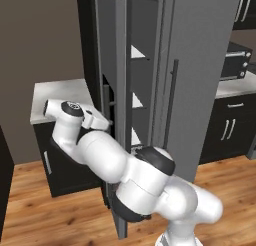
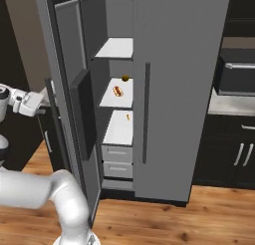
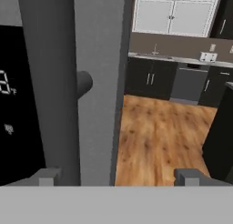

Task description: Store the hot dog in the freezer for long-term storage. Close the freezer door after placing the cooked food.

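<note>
Hot dog (image 2: 118, 91) already lies on the freezer's (image 2: 117, 114) middle shelf, so closing remains. With fingers spread and empty, the end effector (image 3: 119, 176) sits at the freezer door's (image 2: 69, 104) outer face beside its handle (image 3: 50, 82); press flat and steadily until shut.

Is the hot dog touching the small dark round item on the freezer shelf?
Apart. The right base view shows bare white shelf between the hot dog and the dark round item behind it.
</note>
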Controlling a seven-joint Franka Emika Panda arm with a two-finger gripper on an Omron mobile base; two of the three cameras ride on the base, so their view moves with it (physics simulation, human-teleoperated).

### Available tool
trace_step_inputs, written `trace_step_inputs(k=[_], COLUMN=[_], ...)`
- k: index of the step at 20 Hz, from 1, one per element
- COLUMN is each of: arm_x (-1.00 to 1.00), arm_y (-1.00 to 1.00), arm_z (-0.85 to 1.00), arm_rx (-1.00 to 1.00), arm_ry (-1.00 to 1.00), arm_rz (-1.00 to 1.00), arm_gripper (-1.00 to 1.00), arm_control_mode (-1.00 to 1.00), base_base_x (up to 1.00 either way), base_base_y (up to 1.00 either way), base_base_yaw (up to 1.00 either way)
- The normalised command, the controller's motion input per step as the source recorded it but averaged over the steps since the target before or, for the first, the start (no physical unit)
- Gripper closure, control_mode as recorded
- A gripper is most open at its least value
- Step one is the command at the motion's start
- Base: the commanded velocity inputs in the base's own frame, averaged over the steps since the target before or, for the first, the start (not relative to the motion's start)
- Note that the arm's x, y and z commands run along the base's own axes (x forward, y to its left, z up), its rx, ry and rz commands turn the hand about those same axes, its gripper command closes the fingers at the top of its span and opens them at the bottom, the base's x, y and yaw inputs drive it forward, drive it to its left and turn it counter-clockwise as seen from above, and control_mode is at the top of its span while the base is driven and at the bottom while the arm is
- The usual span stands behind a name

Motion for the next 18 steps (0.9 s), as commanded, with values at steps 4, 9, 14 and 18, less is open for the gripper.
trace_step_inputs(k=[4, 9, 14, 18], arm_x=[0.55, 0.49, 0.52, 0.28], arm_y=[0.00, 0.00, 0.00, -0.20], arm_z=[-0.15, -0.12, -0.13, -0.08], arm_rx=[0.00, 0.00, 0.00, 0.00], arm_ry=[-0.03, -0.04, -0.05, -0.01], arm_rz=[0.00, 0.00, 0.00, 0.04], arm_gripper=[-1.00, -1.00, -1.00, -1.00], arm_control_mode=[-1.00, -1.00, -1.00, -1.00], base_base_x=[0.00, 0.00, 0.00, 0.00], base_base_y=[0.00, 0.00, 0.00, 0.00], base_base_yaw=[0.00, 0.00, 0.00, 0.00])
